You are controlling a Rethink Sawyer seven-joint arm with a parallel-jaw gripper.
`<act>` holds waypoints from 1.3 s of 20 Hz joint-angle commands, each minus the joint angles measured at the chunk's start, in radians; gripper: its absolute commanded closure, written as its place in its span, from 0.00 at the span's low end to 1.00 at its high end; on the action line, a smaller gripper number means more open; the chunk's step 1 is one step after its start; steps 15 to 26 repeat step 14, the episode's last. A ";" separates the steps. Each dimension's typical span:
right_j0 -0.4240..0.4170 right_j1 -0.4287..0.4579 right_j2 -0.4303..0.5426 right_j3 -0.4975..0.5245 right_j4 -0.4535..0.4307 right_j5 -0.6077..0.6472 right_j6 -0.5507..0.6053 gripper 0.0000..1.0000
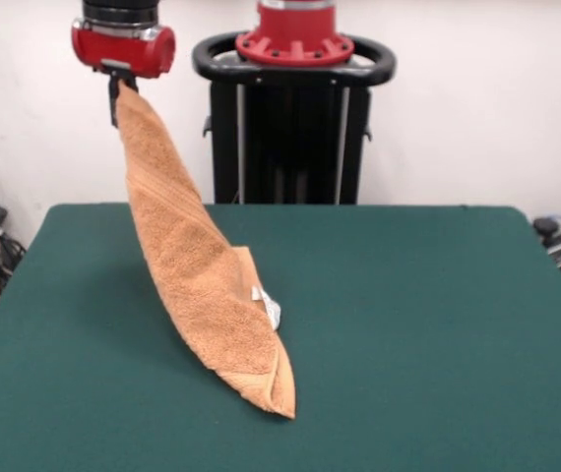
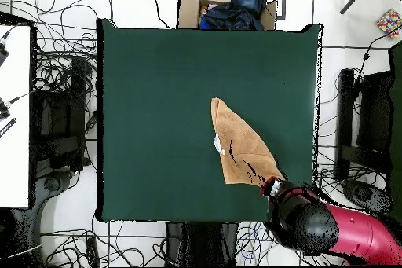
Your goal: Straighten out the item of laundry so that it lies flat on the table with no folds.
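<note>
The orange-tan towel (image 1: 202, 270) hangs stretched from my gripper (image 1: 121, 87) at the upper left of the front view, slanting down to the green table (image 1: 438, 324). Its lower end rests folded on the table near the middle, with a small white tag (image 1: 270, 307) showing at its edge. The gripper is shut on the towel's top corner, high above the table's far left side. In the overhead view the towel (image 2: 239, 147) runs from the table's middle toward the lower right, where the red arm (image 2: 345, 233) covers the gripper. The table (image 2: 157, 108) is far wider than the towel.
The robot's black pedestal (image 1: 295, 128) stands behind the table's far edge. In the overhead view a cardboard box with dark cloth (image 2: 232, 5) sits beyond the top edge of the table, and cables lie on the floor around it.
</note>
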 commanded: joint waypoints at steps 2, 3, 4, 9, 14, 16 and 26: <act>-0.002 0.041 0.096 0.047 -0.070 0.021 -0.167 1.00; -0.005 0.039 0.100 0.049 -0.069 0.023 -0.168 1.00; -0.010 0.040 0.103 0.052 -0.070 0.021 -0.168 1.00; -0.026 0.039 0.129 0.058 -0.083 -0.009 -0.161 0.00; -0.031 0.042 0.133 0.056 -0.075 0.028 -0.163 0.00; -0.031 0.042 0.133 0.056 -0.075 0.028 -0.163 0.00; -0.031 0.042 0.133 0.056 -0.075 0.028 -0.163 0.00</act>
